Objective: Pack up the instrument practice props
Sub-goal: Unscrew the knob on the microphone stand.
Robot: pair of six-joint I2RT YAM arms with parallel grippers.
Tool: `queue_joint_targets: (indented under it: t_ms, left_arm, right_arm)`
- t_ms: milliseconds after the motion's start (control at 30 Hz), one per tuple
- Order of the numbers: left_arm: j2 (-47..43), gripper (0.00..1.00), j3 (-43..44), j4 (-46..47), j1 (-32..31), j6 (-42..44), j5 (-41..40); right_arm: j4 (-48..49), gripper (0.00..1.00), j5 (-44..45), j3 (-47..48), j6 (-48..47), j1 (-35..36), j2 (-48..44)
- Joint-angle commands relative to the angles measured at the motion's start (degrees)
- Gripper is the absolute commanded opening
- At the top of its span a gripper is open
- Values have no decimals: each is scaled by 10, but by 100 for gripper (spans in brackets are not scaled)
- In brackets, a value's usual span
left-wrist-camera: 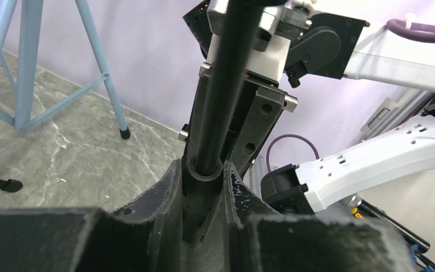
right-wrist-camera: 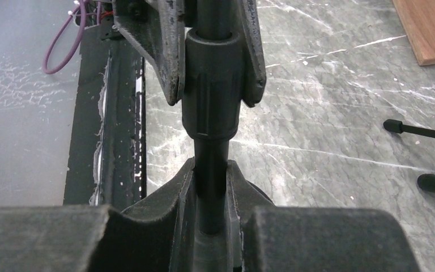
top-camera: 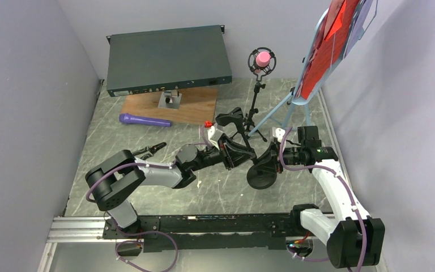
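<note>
The purple microphone point(top-camera: 144, 120) lies flat on the marbled bench point(top-camera: 147, 195), rounded head to the left. Mid-bench, the left fingers point(left-wrist-camera: 177, 187) are closed tight on the ribbed collar of the black round-base mic holder point(top-camera: 260, 177), whose disc base is nearest the arms. The right fingers point(right-wrist-camera: 186, 190) clamp its thin, smooth pole just beside the collar. From above, the pole is mostly hidden. The red sheets point(top-camera: 331, 45) are cut off at the top right.

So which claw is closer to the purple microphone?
Left. The left claw sits right of the purple microphone in the top view; the right claw is even farther right.
</note>
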Motion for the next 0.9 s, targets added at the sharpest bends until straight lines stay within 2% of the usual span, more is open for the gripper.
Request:
queue_joint_targets:
  t_ms: [0, 100, 200, 233, 267, 333, 367, 400, 467, 567, 600, 667, 733, 767, 800, 867]
  left_arm:
    - [-18, 2, 10, 29, -9, -2, -22]
    - [-24, 0, 5, 7, -31, 7, -74]
    - [-66, 0, 10, -88, -76, 22, -206]
    - [-86, 0, 23, -167, -98, 16, -288]
    - [-104, 0, 55, -283, -131, -5, -417]
    - [-114, 0, 161, -567, -153, -108, -539]
    - [-104, 0, 215, -683, -159, -165, -569]
    - [-92, 0, 253, -750, -164, -194, -583]
    - [-79, 0, 273, -767, -174, -185, -590]
    - [-78, 0, 245, -682, -179, -139, -579]
    - [-81, 7, 234, -661, -179, -118, -573]
    - [-92, 36, 205, -618, -179, -63, -550]
    - [-113, 72, 172, -551, -179, 1, -517]
    - [-124, 86, 156, -528, -178, 26, -498]
    - [-143, 97, 138, -510, -177, 51, -471]
    - [-172, 100, 104, -482, -175, 82, -442]
  right_arm:
    - [24, 0, -46, 28, -6, -1, -8]
    - [32, 0, -34, 27, 1, -1, -8]
    - [66, 0, -14, 21, 40, -1, -8]
    - [74, 0, -8, 19, 50, -1, -8]
    - [82, 0, -5, 18, 58, -1, -8]
    - [93, 0, 0, 16, 73, -1, -8]
    - [98, 0, 2, 16, 78, -1, -7]
    - [101, 0, 3, 14, 83, -1, -7]
    - [106, 0, 4, 13, 89, -2, -7]
    - [109, 0, 4, 12, 91, -1, -8]
    - [109, 0, 4, 12, 91, -1, -9]
    - [107, 0, 2, 13, 90, -3, -9]
    - [105, 0, -1, 13, 88, -2, -8]
    - [103, 0, -2, 14, 86, -2, -9]
    - [101, 0, -4, 14, 84, -2, -9]
    - [98, 0, -7, 14, 81, -2, -9]
